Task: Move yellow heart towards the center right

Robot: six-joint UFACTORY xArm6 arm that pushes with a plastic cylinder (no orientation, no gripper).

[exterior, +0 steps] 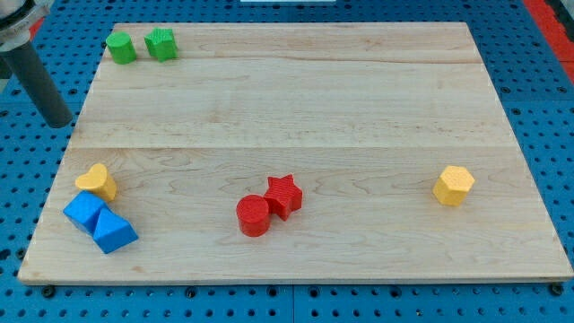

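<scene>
The yellow heart [98, 181] lies near the left edge of the wooden board [296, 108], in the lower left. My tip [59, 121] is at the end of the dark rod at the view's upper left, just off the board's left edge, above and left of the yellow heart and apart from it. A yellow hexagon block [454, 186] sits at the right side of the board, at about the same height as the heart.
Two blue blocks [99, 222] touch each other just below the yellow heart. A red cylinder [253, 215] and red star [283, 195] touch at the bottom centre. A green cylinder [121, 48] and green star [161, 43] sit at the top left corner.
</scene>
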